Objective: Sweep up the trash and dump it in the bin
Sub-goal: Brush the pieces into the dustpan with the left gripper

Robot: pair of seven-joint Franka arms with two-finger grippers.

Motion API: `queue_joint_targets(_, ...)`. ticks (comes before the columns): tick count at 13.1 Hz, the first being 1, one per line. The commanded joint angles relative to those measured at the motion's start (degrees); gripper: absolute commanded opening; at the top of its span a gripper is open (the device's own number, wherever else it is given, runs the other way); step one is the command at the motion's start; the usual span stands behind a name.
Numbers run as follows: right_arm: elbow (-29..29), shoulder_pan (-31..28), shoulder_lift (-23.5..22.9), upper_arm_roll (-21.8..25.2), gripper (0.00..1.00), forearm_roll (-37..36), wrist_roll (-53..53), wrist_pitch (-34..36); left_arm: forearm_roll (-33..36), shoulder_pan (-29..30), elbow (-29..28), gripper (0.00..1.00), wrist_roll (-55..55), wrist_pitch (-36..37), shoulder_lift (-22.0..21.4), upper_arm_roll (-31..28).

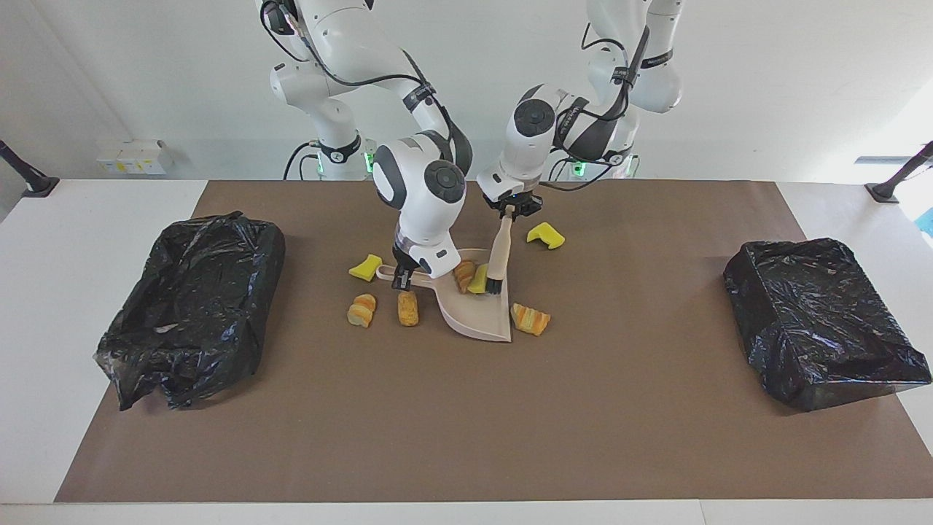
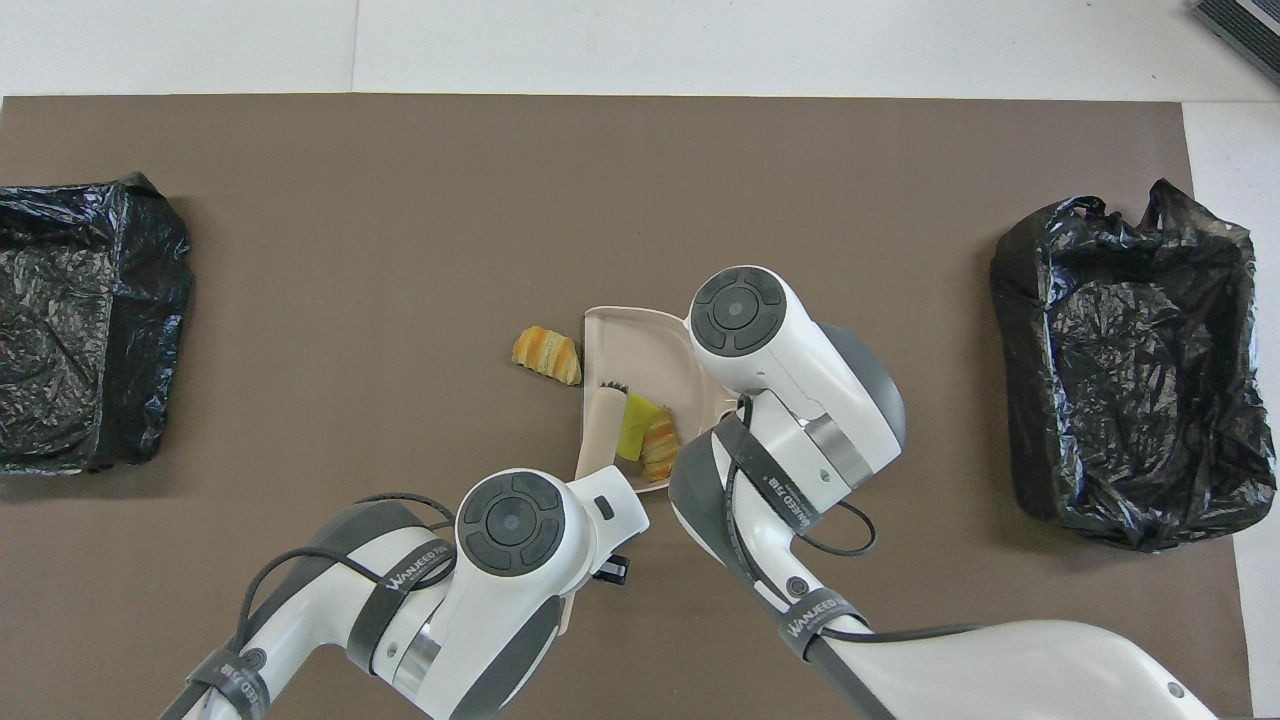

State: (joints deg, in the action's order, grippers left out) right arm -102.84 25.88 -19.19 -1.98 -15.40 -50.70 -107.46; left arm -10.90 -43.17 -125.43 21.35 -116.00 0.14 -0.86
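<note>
**Brush in the dustpan, two pieces of trash swept aboard**

The left gripper [image 1: 511,211] comes in over the middle of the worktop [image 1: 466,437], its fingers pinching the handle of the beige brush [image 1: 499,251]. The brush slants down so that its dark bristles stand in the beige dustpan [image 1: 477,310]. Just beside the bristles, inside the pan, lie a striped toy croissant [image 1: 463,275] and a yellow foam chunk [image 1: 479,279], the two touching each other.

The right gripper [image 1: 403,275] is low at the dustpan's handle, fingers pressed onto it; the pan rests on the brown mat [image 1: 466,408] with its open lip toward the left arm's end of the worktop.

The rest of the trash lies loose on the mat. One croissant [image 1: 531,319] sits just outside the pan's lip, farther from the robots than the brush. A yellow foam chunk [image 1: 546,235] lies nearer to the robots, toward the left arm's end. At the handle end of the pan are a third foam chunk [image 1: 365,267] and two bread rolls [image 1: 361,310] [image 1: 408,308], the rolls side by side, farther from the robots than the chunk.

A black-lined bin [image 1: 193,306] stands at the right arm's end of the worktop and another [image 1: 820,317] at the left arm's end, both well apart from the dustpan.
</note>
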Motion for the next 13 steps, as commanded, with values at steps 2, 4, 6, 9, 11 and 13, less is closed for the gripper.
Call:
queue_joint_targets(2, -0.79, -0.57, 0.38, -0.39, 0.00, -0.51, 2.19, -0.55, 0.09, 10.34, 10.10, 0.00, -0.42, 10.08, 5.64, -0.37)
queue_joint_targets(4, -0.79, -0.57, 0.38, -0.39, 0.00, -0.51, 2.27, -0.55, 0.61, 15.02, 11.35, 0.00, -1.56, 9.57, 7.24, -0.37)
queue_joint_targets(6, -0.87, -0.57, 0.38, -0.39, 0.00, -0.51, 2.27, -0.55, 1.93, 16.71, 11.53, 0.00, -4.89, 7.99, 9.95, -0.37)
queue_joint_targets(9, -0.96, -0.74, 0.38, -0.39, 0.00, -0.34, 2.45, -0.55, 1.85, 16.45, 10.74, 0.00, -7.54, 7.81, 9.80, 0.07)
queue_joint_targets(11, -1.83, -1.01, 0.46, -0.48, 0.00, -0.34, 3.33, -1.86, 1.76, 12.08, 8.03, 0.00, -8.25, 7.38, 7.96, 0.16)
queue_joint_targets(13, -1.93, -1.01, 0.55, -0.48, 0.00, -0.25, 3.33, -1.96, 1.15, 7.77, 7.84, 0.00, -7.64, 7.20, 7.33, 0.33)
